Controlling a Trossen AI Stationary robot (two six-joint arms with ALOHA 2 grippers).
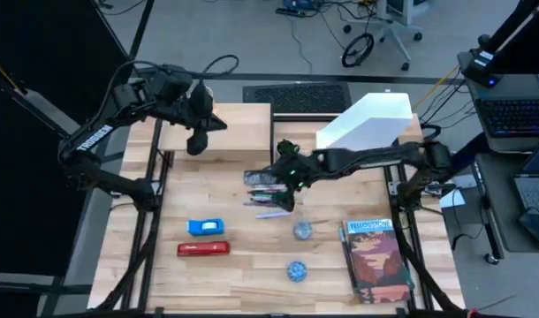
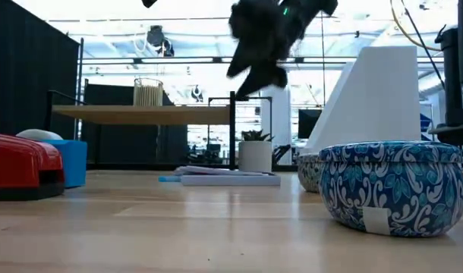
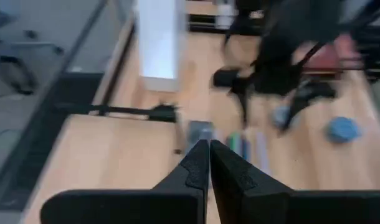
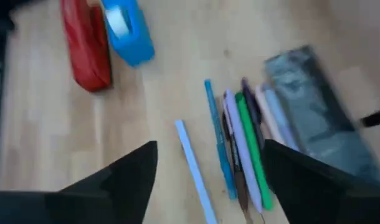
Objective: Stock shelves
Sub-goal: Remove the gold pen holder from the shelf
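The low light-wood plank shelf [image 1: 230, 124] stands at the table's far left, and the white file holder [image 1: 367, 124] lies tilted at the far right. Several coloured pens [image 4: 240, 143] lie side by side mid-table beside a dark flat case [image 4: 314, 106]. One light-blue pen [image 4: 193, 168] lies apart from them. My right gripper [image 4: 210, 149] hangs open above the pens and, in the low view, well clear of them [image 2: 258, 53]. My left gripper [image 3: 209, 146] is shut and holds nothing, hovering over the shelf's plank [image 3: 115, 155].
A blue tape dispenser [image 1: 206, 227] and a red stapler [image 1: 203, 249] lie near left. Two blue patterned bowls [image 1: 302, 231] [image 1: 296, 270] sit near the middle. A book [image 1: 375, 256] lies at the near right. A keyboard [image 1: 296, 95] sits beyond the far edge.
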